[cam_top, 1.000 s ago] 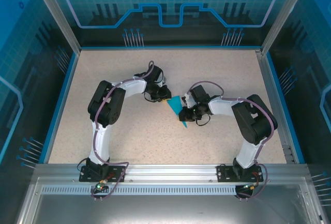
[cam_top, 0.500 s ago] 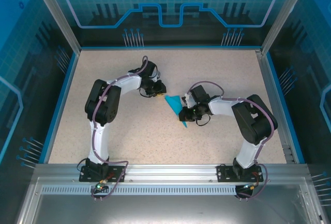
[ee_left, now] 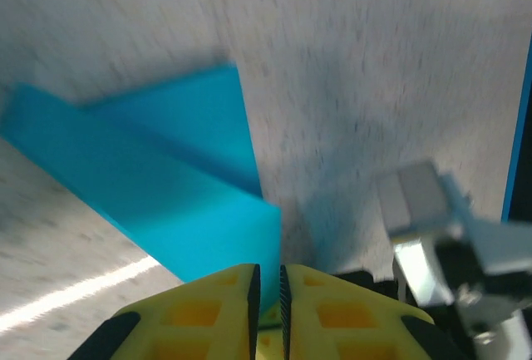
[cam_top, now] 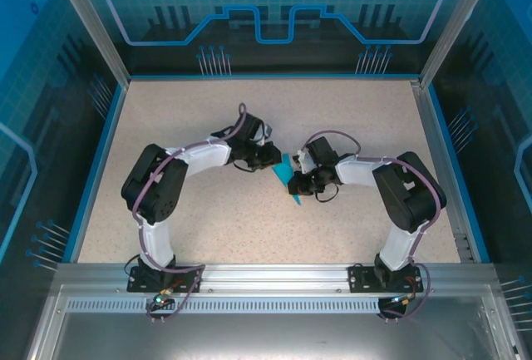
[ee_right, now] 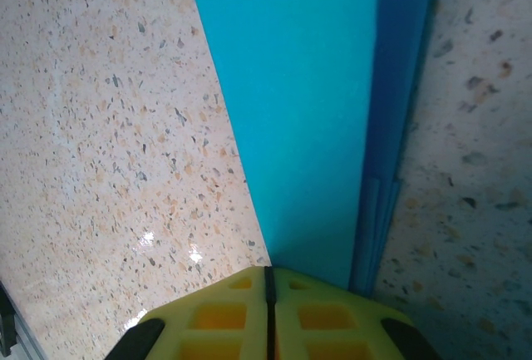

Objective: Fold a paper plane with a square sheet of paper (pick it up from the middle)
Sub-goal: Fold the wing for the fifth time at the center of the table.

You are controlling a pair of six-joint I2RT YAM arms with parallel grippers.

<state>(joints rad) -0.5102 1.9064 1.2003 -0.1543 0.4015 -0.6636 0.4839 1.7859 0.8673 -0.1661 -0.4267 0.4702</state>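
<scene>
The cyan paper plane (cam_top: 287, 174), a folded pointed dart, lies on the speckled table between both grippers. My left gripper (cam_top: 272, 159) sits at its upper left end. In the left wrist view the yellow fingers (ee_left: 208, 306) stand almost together with a thin slit at the left gripper (ee_left: 266, 281), and the folded paper (ee_left: 166, 194) reaches their tips; whether its edge lies in the slit is unclear. My right gripper (cam_top: 299, 184) is shut, and in its wrist view the right gripper (ee_right: 268, 273) rests its tips on the narrow end of the paper (ee_right: 307, 110), whose layered edge runs along the right.
A blue rim (cam_top: 100, 160) and aluminium posts (cam_top: 83, 11) bound the speckled tabletop (cam_top: 183, 119). The right arm's wrist (ee_left: 432, 227) stands close beside the left fingers. Both arms meet near the table's middle.
My left gripper swung back and left, then came forward to the right, up against the paper's upper end. The right gripper and the paper stayed put.
</scene>
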